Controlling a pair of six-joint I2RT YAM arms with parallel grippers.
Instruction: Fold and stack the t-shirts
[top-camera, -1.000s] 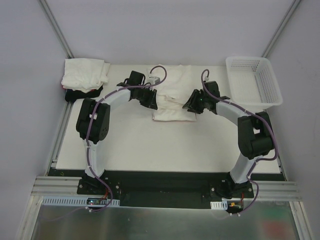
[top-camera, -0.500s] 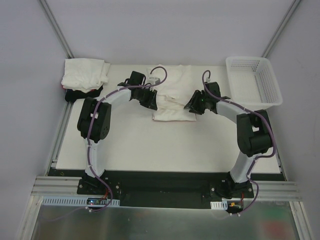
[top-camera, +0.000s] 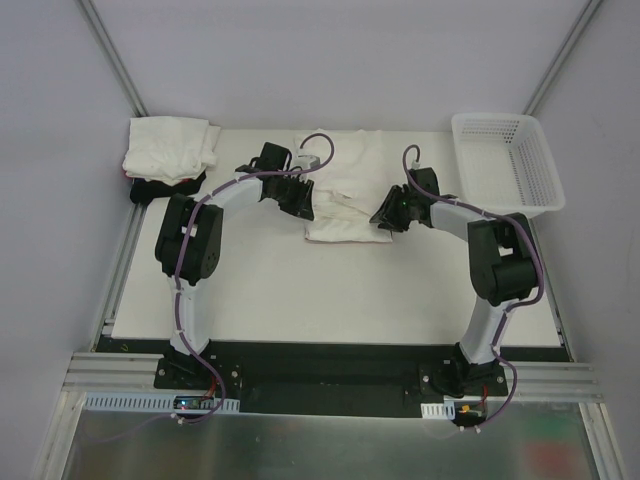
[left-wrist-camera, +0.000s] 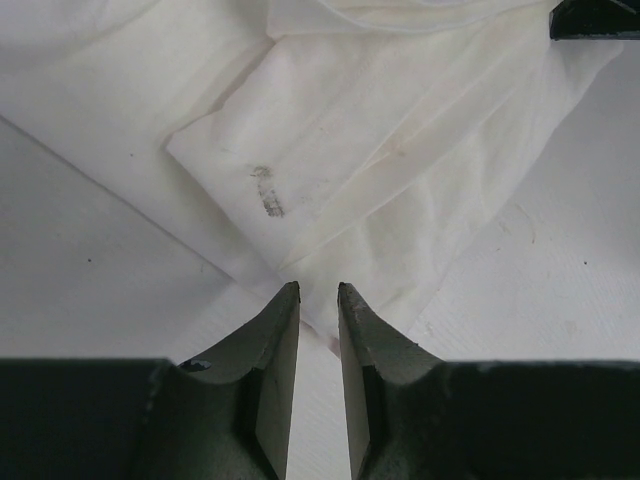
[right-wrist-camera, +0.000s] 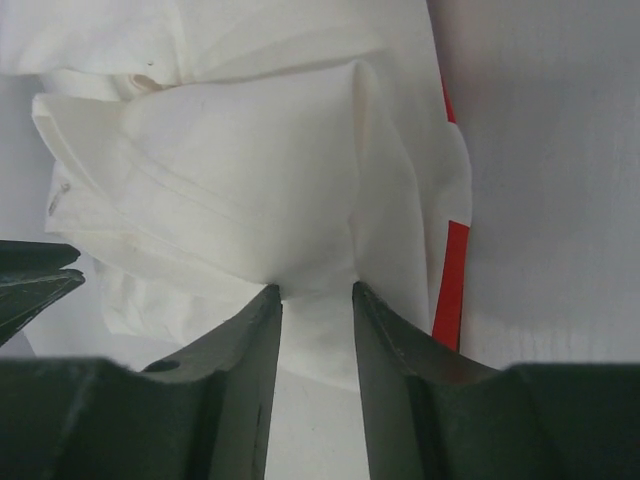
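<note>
Right gripper (right-wrist-camera: 315, 290) closing on fold of rumpled white cloth t-shirt (right-wrist-camera: 250, 170) dead ahead; left gripper (left-wrist-camera: 318, 288) narrow, shirt corner at tips, grip unclear.

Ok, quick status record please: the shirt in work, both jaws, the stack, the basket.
shirt in work: white t-shirt, partly folded, far centre of table
left gripper: jaws narrow at shirt's left edge; grip unclear
right gripper: jaws closing on a bunched fold at its right edge
stack: folded white shirts over a black shirt, far left corner
basket: far right corner, no shirts visible inside
</note>
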